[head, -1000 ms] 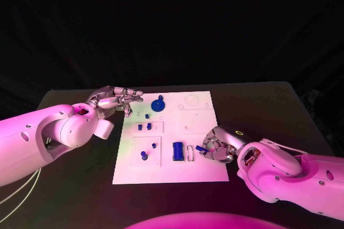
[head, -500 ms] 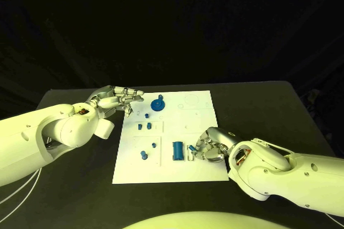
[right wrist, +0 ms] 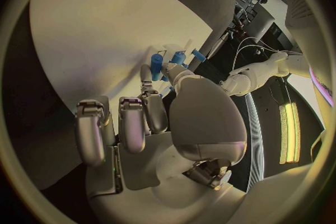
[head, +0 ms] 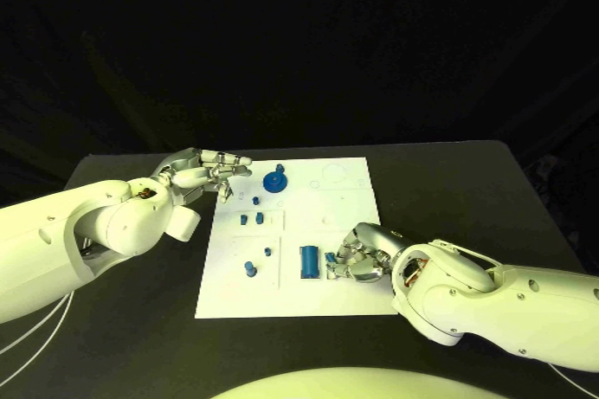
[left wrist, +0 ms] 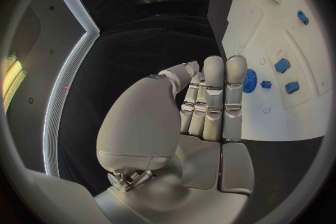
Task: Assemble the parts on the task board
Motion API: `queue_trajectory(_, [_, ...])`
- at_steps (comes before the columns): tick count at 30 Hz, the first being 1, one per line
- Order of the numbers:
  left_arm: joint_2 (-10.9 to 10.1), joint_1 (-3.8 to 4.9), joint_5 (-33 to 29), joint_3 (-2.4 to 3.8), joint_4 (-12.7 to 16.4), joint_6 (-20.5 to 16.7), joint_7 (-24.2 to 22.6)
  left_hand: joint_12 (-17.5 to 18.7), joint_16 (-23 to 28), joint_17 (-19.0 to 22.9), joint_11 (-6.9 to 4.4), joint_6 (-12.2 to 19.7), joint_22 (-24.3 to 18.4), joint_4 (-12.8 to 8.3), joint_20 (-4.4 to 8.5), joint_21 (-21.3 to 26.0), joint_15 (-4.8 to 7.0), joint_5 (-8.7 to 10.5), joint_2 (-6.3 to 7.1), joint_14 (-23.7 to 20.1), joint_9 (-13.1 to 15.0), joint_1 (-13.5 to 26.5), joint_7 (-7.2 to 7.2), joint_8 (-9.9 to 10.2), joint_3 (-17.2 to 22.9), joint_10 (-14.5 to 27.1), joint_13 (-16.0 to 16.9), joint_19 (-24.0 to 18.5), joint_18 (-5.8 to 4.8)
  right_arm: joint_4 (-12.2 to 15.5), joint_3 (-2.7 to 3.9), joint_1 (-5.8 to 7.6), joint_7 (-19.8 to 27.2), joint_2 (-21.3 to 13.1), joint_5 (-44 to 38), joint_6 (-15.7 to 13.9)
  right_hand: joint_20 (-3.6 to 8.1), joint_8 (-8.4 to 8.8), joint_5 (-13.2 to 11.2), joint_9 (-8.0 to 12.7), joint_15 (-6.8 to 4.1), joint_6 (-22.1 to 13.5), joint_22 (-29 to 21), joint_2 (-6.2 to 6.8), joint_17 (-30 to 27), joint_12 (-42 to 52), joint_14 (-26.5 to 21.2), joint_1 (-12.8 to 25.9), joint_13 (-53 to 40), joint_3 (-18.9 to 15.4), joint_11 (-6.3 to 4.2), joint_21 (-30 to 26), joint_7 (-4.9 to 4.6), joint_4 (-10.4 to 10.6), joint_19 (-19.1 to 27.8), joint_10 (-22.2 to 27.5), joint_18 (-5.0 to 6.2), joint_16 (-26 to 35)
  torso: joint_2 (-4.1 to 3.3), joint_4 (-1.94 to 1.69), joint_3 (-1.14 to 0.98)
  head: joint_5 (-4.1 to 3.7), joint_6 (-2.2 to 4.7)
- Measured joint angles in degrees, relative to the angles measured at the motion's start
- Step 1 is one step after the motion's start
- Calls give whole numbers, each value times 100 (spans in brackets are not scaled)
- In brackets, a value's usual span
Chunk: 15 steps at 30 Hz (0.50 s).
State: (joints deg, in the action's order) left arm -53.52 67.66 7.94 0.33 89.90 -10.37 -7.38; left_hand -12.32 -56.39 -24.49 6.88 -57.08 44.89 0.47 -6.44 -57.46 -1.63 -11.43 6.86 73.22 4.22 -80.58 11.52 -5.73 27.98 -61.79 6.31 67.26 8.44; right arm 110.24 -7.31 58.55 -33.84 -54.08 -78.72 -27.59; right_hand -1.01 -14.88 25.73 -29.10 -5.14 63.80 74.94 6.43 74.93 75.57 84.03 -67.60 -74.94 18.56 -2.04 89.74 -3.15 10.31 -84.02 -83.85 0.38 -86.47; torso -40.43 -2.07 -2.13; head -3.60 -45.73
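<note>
Task looks partway. The white task board [head: 299, 243] sits mid-table with several blue parts on it: a round gear-like part [head: 276, 183] at the far end, two small pegs [head: 252, 219] standing side by side below it, another pair of small pieces [head: 257, 268] in the near-left panel, and a long blue block [head: 308, 260] lying beside a narrow slot. Whether these are fully seated or only resting there I can't say from here. The far-right outlines on the board look unfilled, so more placing is left.

Right hand [head: 362, 256] is over the board at the near-right area, just beside the long block, fingers curled in around a small blue piece [head: 332, 260]. The right wrist view shows blue bits at the fingertips [right wrist: 155, 89], pinched by my read, but the contact is small and partly hidden, so that's a judgement. Likely step in hand: fitting that piece into the slot by the block.

Left hand [head: 200, 174] hovers at the board's far-left corner, near the gear, off the surface. In its wrist view the fingers [left wrist: 213, 95] lie straight and together, nothing in them; it is released and idle.
</note>
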Motion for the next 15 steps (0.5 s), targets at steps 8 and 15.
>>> queue_trajectory(8, [-10, 0, 0, 0, 4, 6, 8, 0, 0, 0, 0, 0, 0, 0, 0, 0, 0, 0, 0, 0, 0, 0, 0, 0, 0, 0, 0, 0, 0, -11, -5, -6, -10, -2, -15, 49, 0, -20, 134, -14, -21, 187, 0, -2, 0, 90, -21, 196, 1, -213, -12, 0, 143, 148, 0, -12, 0, -22, 2, 1, 0, 6, -11])
queue_trajectory(15, [-11, 1, 0, 0, 5, 14, 15, 0, 0, 0, 0, 0, 0, 0, 0, 0, 0, 0, 0, 0, 0, 0, 0, 0, 0, 0, 0, 0, 0, -2, -11, -11, -27, 1, -43, 97, 0, -66, 155, -32, -42, 245, -1, 47, -1, 133, 0, 426, 1, -531, -21, 0, 182, 288, 0, -21, 0, -22, 4, 4, 0, 7, -18])
